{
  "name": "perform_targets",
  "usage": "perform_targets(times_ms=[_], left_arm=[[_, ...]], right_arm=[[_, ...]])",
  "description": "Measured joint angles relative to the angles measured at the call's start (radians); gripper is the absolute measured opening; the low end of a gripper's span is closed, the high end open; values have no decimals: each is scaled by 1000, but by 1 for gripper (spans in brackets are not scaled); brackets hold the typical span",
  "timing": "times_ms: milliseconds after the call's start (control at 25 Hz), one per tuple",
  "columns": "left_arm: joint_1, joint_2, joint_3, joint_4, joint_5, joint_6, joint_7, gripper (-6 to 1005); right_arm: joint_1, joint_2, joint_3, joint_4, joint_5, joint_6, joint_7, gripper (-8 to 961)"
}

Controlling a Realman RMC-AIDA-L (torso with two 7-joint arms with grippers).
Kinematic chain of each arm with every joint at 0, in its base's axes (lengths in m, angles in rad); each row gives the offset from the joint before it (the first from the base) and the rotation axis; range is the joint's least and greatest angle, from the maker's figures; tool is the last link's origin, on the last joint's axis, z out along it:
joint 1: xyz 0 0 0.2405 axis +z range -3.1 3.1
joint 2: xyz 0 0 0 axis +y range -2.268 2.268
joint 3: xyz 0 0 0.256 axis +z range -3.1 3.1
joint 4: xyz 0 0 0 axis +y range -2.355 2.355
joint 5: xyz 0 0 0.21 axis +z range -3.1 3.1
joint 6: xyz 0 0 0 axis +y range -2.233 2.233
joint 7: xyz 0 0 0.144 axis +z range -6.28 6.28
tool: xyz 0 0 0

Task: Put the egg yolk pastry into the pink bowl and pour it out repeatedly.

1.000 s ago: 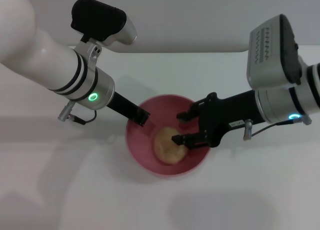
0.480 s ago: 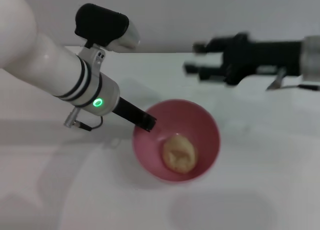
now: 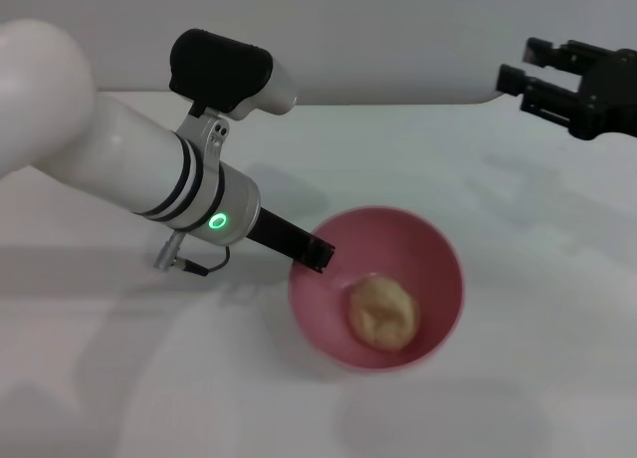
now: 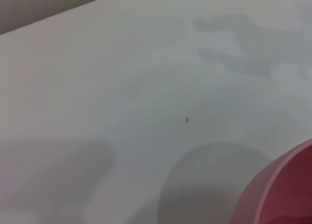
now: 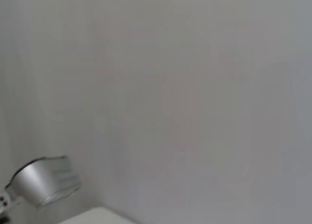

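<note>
The pink bowl (image 3: 444,275) hangs a little above the white table, its shadow lying below it. The tan egg yolk pastry (image 3: 381,312) lies inside it on the bottom. My left gripper (image 3: 316,253) is shut on the bowl's left rim and holds it up. The bowl's edge also shows in the left wrist view (image 4: 285,190). My right gripper (image 3: 519,64) is open and empty, raised at the far right, well away from the bowl.
The white table (image 3: 518,209) ends at a far edge below a grey wall. The right wrist view shows only the wall, a silver part of my left arm and a bit of the white table.
My right gripper let go of the pastry in the bowl, then rose and drew back to the far right. My left gripper carried the bowl to the right and toward me.
</note>
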Motion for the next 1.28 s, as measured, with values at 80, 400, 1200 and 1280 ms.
perform_targets(times_ms=[80,400,1200,1280], left_arm=[[-4,0,7,-17,-12,-18,3,22],[-8,-1,35,-24,-28,-54,-3,58],[10,14,-242,-12,-61,8,45,524],[16,14,-285,-10,-73,28,67,542]], right_arm=[[-8,-1,8,9,20,0,-16,528],[-2,-2,10,14,20,4,-21,528],[-1,-2,34,60,25,8,-57,528],[-3,-2,37,62,25,8,-57,528]])
